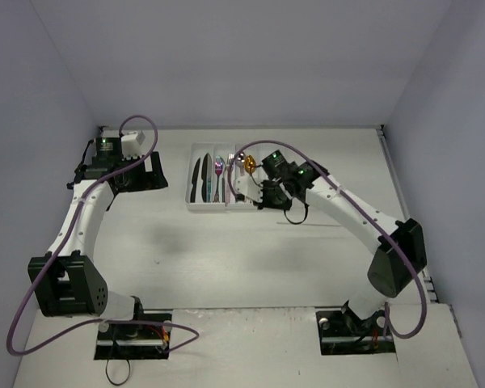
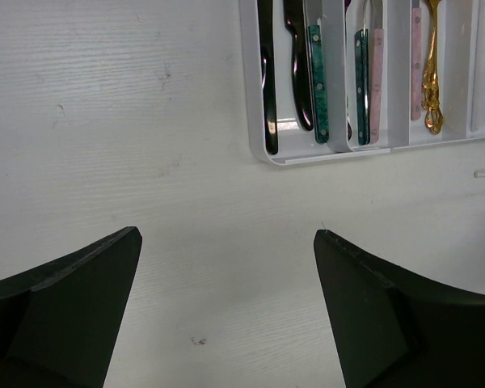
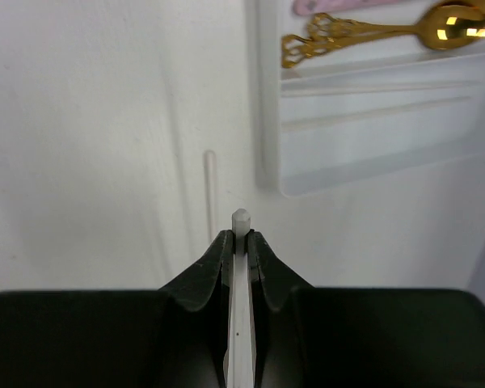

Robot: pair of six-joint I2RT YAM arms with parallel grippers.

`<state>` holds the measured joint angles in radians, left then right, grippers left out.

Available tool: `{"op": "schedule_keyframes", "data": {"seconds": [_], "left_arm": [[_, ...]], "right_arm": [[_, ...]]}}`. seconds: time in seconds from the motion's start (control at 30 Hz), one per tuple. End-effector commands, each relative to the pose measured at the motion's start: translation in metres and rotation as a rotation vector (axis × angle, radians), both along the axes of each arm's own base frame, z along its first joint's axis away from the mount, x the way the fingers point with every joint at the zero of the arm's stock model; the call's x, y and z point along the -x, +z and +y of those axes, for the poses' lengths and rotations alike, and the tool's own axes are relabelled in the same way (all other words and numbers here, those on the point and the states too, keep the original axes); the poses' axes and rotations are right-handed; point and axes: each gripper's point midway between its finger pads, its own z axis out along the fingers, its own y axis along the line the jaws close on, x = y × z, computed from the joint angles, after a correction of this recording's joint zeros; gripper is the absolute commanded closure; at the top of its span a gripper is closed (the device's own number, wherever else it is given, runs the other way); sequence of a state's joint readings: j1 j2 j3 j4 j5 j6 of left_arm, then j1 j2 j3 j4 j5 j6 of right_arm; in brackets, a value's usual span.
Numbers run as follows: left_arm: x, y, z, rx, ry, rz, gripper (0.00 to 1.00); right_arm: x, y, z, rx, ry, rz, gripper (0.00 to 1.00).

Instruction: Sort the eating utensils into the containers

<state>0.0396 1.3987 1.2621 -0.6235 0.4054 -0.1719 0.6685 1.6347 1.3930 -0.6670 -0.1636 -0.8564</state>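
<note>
The white cutlery tray (image 1: 196, 207) (image 2: 335, 153) lies at the back centre, and its containers hold black knives (image 2: 267, 81), a teal-handled knife (image 2: 318, 89), teal and pink-handled pieces (image 2: 369, 81) and a gold spoon (image 3: 372, 32) (image 2: 431, 73). My right gripper (image 3: 241, 236) (image 1: 260, 196) is shut on a thin pale chopstick (image 3: 241, 220), just off the tray's near right corner. A second chopstick (image 3: 211, 194) lies on the table beside it. To the left of the tray, my left gripper (image 2: 226, 242) (image 1: 149, 174) stands open over bare table.
The tray's rightmost compartment (image 3: 372, 121) shows two thin pale chopsticks in the right wrist view. Grey walls enclose the white table on three sides. A purple cable loops over each arm.
</note>
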Motion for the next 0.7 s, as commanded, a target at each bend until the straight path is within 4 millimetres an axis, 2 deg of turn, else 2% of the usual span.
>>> {"op": "schedule_keyframes", "data": {"seconds": [0.0, 0.07, 0.17, 0.27, 0.33, 0.57, 0.67], "left_arm": [[-0.012, 0.029, -0.003, 0.014, -0.011, -0.097, 0.13], [-0.012, 0.027, -0.004, 0.02, -0.01, -0.09, 0.13], [-0.014, 0.025, -0.004, 0.027, -0.004, -0.084, 0.13], [-0.014, 0.024, -0.003, 0.024, 0.003, -0.089, 0.13], [-0.013, 0.025, -0.002, 0.019, 0.008, -0.099, 0.13], [-0.001, 0.031, 0.001, 0.021, 0.037, -0.152, 0.13], [0.003, 0.034, 0.005, 0.026, 0.058, -0.184, 0.13]], "right_arm": [[-0.015, 0.06, -0.028, 0.165, 0.338, -0.289, 1.0], [-0.021, 0.074, -0.03, 0.204, 0.509, -0.388, 1.0], [-0.031, 0.071, -0.038, 0.252, 0.728, -0.467, 1.0], [-0.039, 0.062, -0.034, 0.28, 0.978, -0.53, 1.0], [-0.042, 0.059, -0.023, 0.291, 1.155, -0.582, 1.0], [-0.06, 0.023, -0.01, 0.353, 1.486, -0.616, 1.0], [-0.067, 0.014, 0.013, 0.29, 1.522, -0.619, 1.0]]}}
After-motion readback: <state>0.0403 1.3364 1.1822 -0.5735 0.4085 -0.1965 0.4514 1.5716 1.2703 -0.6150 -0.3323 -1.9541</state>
